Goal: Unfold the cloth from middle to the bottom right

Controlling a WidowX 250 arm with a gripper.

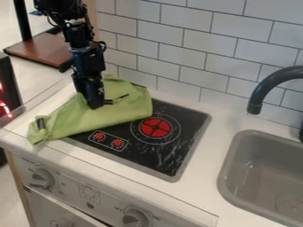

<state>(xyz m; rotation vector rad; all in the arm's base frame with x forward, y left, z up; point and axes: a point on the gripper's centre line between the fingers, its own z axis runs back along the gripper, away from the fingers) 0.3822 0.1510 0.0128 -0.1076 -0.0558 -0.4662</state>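
Observation:
The green cloth (112, 117) lies bunched over the left part of the black stovetop and the counter beside it, with one corner stretching to the counter's front left. Dark patches show on the cloth at its left corner and near its middle. My black gripper (96, 105) points down onto the middle of the cloth, at or just over its surface. Folds and the dark gripper body hide how its tips meet the fabric.
Right of the cloth, the stovetop (188, 133) shows a red burner and two small red burner prints. Farther right are a grey sink (228, 166) and a dark faucet (255, 99). A tiled wall (195, 53) stands behind the counter (204, 155).

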